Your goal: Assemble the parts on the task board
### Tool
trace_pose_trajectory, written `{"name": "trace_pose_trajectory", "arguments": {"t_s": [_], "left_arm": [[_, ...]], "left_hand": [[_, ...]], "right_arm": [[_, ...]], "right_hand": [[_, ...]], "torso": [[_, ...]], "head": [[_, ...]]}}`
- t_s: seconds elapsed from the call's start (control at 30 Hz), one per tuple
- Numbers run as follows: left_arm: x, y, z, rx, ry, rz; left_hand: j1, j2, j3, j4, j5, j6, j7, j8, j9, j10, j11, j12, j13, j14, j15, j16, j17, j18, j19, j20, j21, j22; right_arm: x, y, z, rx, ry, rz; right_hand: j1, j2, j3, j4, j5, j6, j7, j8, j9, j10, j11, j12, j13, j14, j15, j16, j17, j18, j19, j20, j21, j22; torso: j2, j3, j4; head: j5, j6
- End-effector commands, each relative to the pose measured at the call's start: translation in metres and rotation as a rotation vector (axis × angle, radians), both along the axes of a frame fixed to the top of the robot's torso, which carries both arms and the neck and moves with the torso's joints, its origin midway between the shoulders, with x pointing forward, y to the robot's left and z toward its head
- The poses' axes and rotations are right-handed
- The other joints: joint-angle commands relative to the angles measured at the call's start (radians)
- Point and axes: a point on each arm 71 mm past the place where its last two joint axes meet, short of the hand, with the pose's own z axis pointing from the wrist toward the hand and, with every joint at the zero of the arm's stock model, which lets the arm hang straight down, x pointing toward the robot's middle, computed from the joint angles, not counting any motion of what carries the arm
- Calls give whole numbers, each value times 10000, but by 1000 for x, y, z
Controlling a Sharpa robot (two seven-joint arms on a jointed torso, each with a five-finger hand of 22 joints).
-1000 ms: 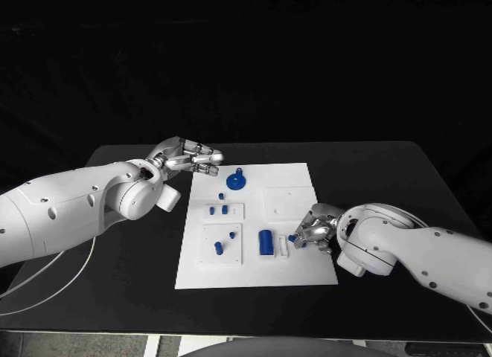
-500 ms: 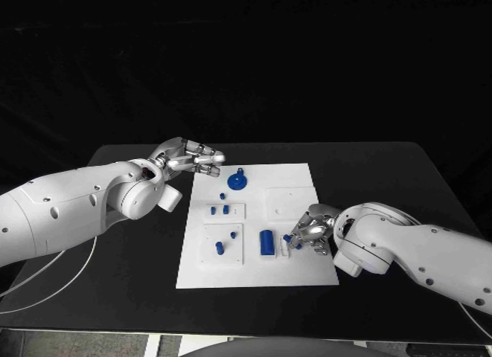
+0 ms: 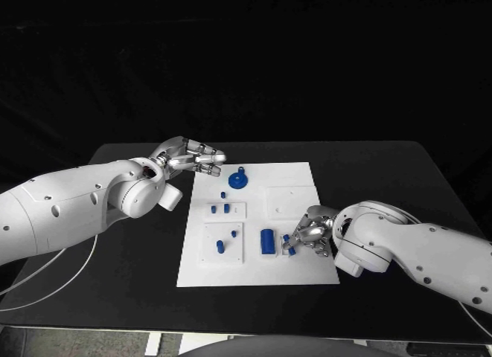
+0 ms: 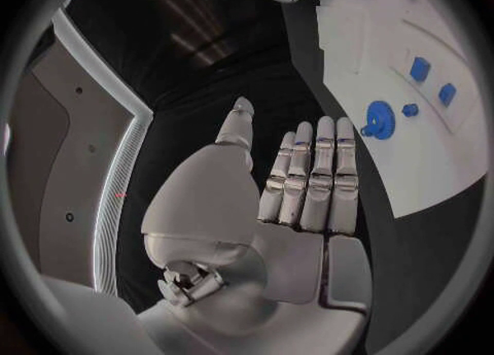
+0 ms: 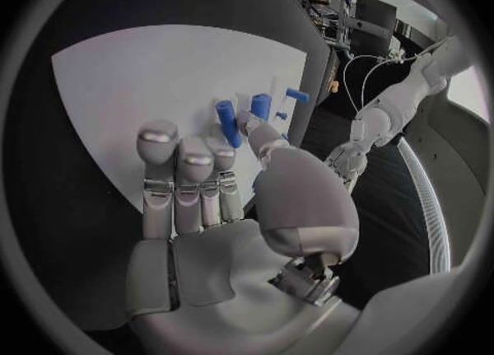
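The white task board (image 3: pixel 299 186) lies mid-table. On it are a blue gear-like part (image 3: pixel 237 181), two small blue pegs (image 3: pixel 218 210), two more blue pieces (image 3: pixel 219 245) and an upright-lying blue cylinder (image 3: pixel 267 240). My right hand (image 3: pixel 310 233) hovers over the board's right side, just right of the cylinder, and pinches a small blue peg (image 5: pixel 227 123) between thumb and a finger; the cylinder (image 5: pixel 260 106) lies just to the left of it. My left hand (image 3: pixel 190 158) hangs at the board's far left corner, fingers (image 4: pixel 314 174) straight, holding nothing, near the gear (image 4: pixel 379 119).
The black table (image 3: pixel 396 171) stretches wide on both sides of the board (image 4: pixel 432 157). A raised white square block (image 3: pixel 286 199) sits on the board's right half. My left forearm (image 3: pixel 74 204) lies over the table's left side.
My right hand has crept a little to the left and nearer me, toward the blue cylinder, taking the small peg along. The left hand has stayed put.
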Motion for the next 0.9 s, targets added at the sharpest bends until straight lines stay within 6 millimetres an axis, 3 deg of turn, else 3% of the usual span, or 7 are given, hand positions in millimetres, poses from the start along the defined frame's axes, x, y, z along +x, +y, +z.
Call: {"name": "trace_pose_trajectory", "arguments": {"t_s": [0.03,0.23,0.7,0.9], "left_arm": [[-1,-2,0,-5,54,-209],[-1,-2,0,24,101,-240],[-1,-3,-1,58,142,-281],[-1,-3,-1,69,154,-287]], "left_hand": [[-34,14,6,32,-41,-90,1,5,-2,-40,-1,-16,13,-61,16,-38,6,-110,-46,18,34,-4],[-37,10,16,53,-44,-92,2,6,-1,-45,3,-16,13,-86,23,-44,3,-111,-55,23,32,-9],[-45,-3,20,96,-86,-98,6,6,-2,-62,10,-16,13,-103,28,-42,5,-108,-64,29,29,-16],[-45,-3,20,96,-86,-98,6,6,-2,-62,10,-16,13,-103,28,-42,5,-108,-64,29,29,-16]], "right_arm": [[-2,3,-1,-352,134,461],[-2,5,0,-362,127,523],[1,11,-1,-324,83,513],[2,12,-2,-366,168,582]], "right_hand": [[68,-46,-138,215,-179,53,-25,-12,-9,36,-42,-47,-27,50,-7,10,14,-103,528,-20,20,76],[199,-133,-278,572,-281,76,-35,-13,-13,44,-40,-33,-48,57,-8,19,34,-112,525,-21,48,57],[157,-138,-373,797,-419,92,-41,-14,-14,48,-40,-27,-58,57,-8,22,46,-113,524,-22,60,49],[3,-210,-474,1124,-972,81,-36,-12,-11,58,-31,-26,-69,57,2,23,49,-111,523,-16,80,49]], "torso": [[-2,-4,3],[0,-4,3],[1,-7,3],[1,-3,6]], "head": [[22,-14],[34,-22],[78,-23],[108,-36]]}}
